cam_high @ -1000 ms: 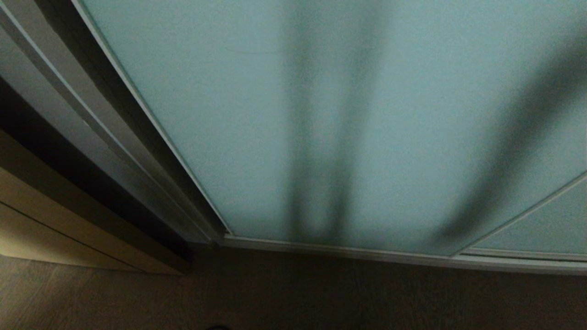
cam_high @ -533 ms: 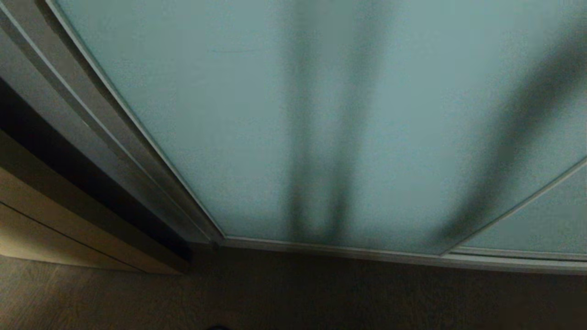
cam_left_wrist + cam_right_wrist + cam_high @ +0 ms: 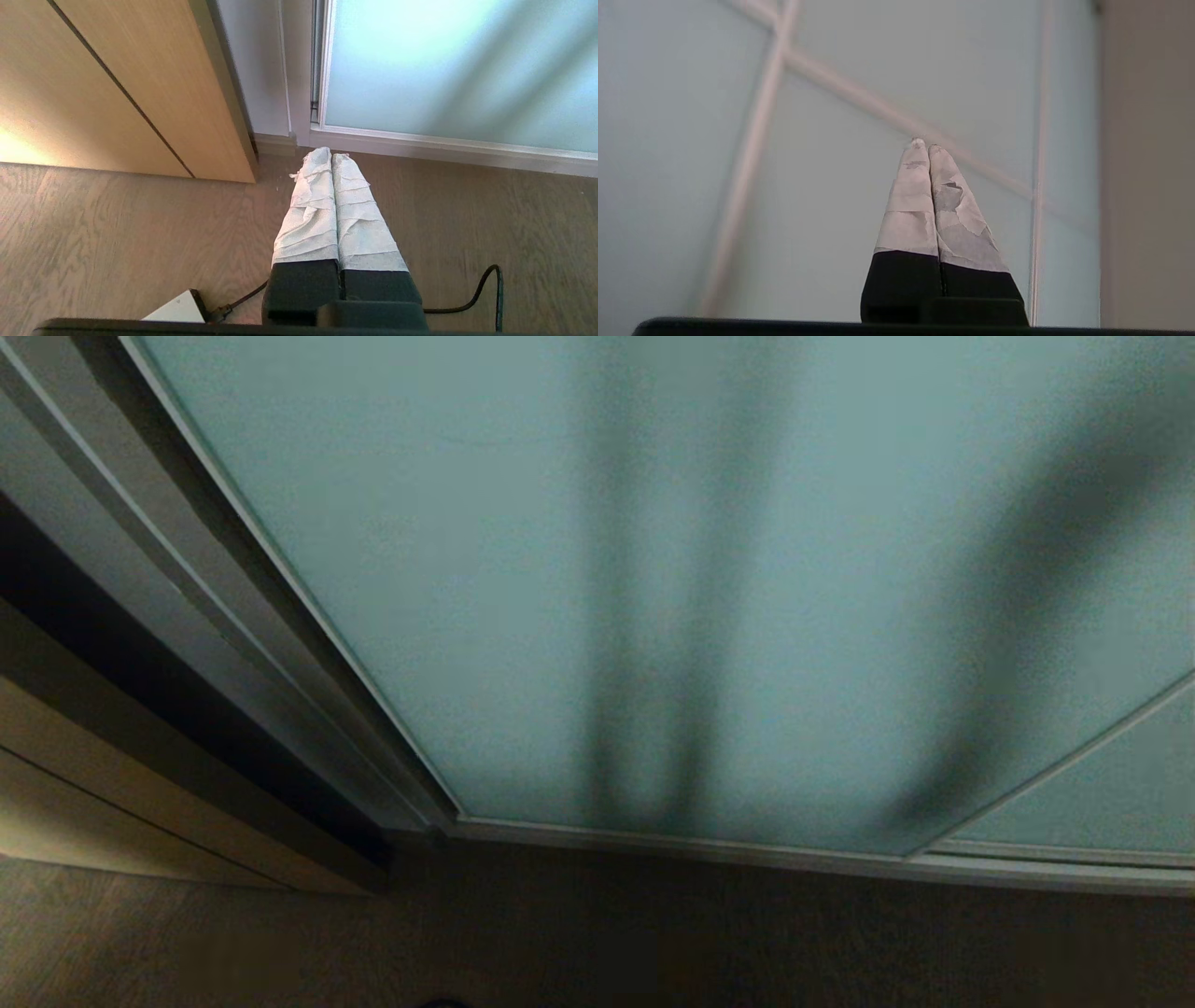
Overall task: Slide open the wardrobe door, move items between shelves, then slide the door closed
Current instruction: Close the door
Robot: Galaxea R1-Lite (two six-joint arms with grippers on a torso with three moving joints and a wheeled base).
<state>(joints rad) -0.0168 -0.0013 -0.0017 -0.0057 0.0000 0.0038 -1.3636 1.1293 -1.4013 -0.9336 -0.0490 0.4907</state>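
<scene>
Your frosted teal sliding wardrobe door (image 3: pixel 747 569) fills the view ahead and looks fully across the opening, having just slid left, so you have little or nothing of the task left; neither items nor shelves show. Your right gripper (image 3: pixel 924 145) points at the glass beyond its tips, jaws pressed together on nothing; contact I cannot tell. Your left gripper (image 3: pixel 324 156), likewise closed and empty, hangs over the wooden floor (image 3: pixel 117 233), the door's bottom corner just past its tips.
</scene>
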